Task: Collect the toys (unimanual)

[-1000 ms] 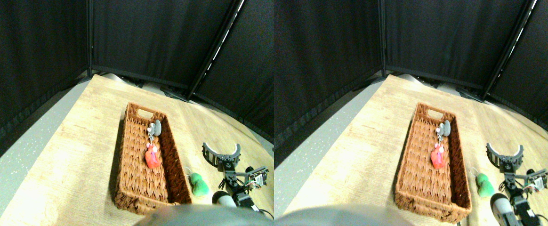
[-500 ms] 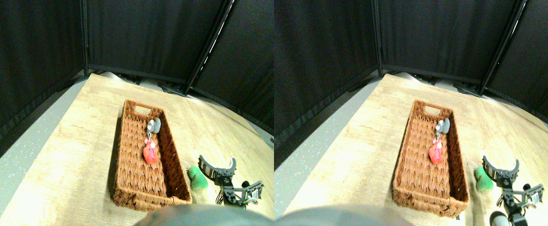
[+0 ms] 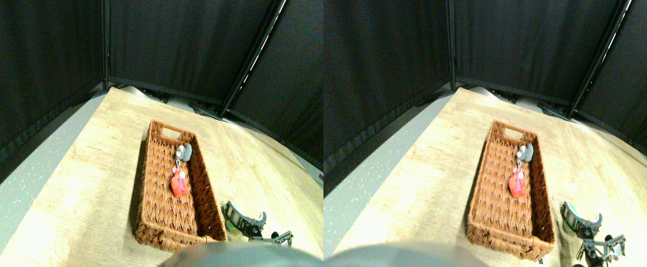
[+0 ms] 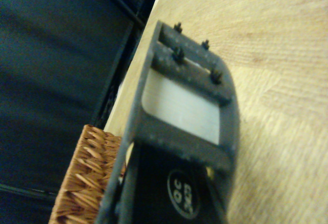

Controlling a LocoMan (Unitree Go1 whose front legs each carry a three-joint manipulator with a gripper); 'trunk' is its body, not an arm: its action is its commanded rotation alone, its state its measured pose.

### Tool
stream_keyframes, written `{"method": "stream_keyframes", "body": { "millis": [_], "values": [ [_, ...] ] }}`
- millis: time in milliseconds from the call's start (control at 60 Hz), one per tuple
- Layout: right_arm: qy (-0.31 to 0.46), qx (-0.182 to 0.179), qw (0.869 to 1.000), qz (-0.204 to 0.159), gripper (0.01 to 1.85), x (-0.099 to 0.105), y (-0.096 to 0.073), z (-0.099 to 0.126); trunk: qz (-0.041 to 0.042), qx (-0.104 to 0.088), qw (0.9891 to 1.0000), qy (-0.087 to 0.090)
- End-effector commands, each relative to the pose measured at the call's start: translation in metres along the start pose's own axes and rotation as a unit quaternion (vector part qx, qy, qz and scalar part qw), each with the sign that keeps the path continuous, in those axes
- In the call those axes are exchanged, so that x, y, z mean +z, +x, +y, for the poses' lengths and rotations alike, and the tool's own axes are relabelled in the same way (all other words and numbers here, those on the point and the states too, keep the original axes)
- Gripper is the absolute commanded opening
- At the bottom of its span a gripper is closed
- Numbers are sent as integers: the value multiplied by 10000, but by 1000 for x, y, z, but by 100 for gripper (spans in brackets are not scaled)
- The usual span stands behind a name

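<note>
A red-pink toy lies in the middle of the brown wicker basket, by its right wall. A grey toy rests just beyond it in the same basket. My right gripper stands open on the wooden table, right of the basket's near corner. A green toy lies under it, and only a green trace shows at the left jaw. In the wrist view the dark jaw frame fills the middle, with a basket corner beside it; no toy shows there.
The long basket has a handle slot at its far end. Black curtain panels close off the back and sides. The wooden tabletop ends at a grey floor strip on the left.
My gripper has drawn back towards the near edge and come down over the green toy, which showed plainly before and is now almost covered. The camera has shifted a little.
</note>
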Motion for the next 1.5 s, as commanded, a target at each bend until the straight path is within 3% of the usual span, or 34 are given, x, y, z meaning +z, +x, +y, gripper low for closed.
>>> {"method": "stream_keyframes", "body": {
  "millis": [17,450,550,583,617,767,950,1183,1267,1500],
  "values": [
    [69,-178,9998,-91,100,1,4,-8,80,47,9999,-95],
    [77,-258,9995,-173,77,1,17,-21,107,80,9999,-71],
    [3,-202,9995,-257,48,-2,21,-17,106,81,9999,-63],
    [-144,-149,9989,-417,21,-3,21,-15,106,81,9999,-63],
    [-118,-127,9978,-647,6,-5,20,-13,106,81,9999,-63],
    [-344,-25,9948,-961,6,-6,18,-5,98,54,9999,-42],
    [-454,335,9969,-546,6,-5,17,16,28,49,10000,-81],
    [-645,765,9945,310,6,-26,4,71,-95,66,9997,-216],
    [-1045,942,9894,366,6,-37,1,88,-134,113,9994,-299],
    [-999,1020,9872,710,6,-63,-6,117,-203,324,9978,-540]
  ]
}}
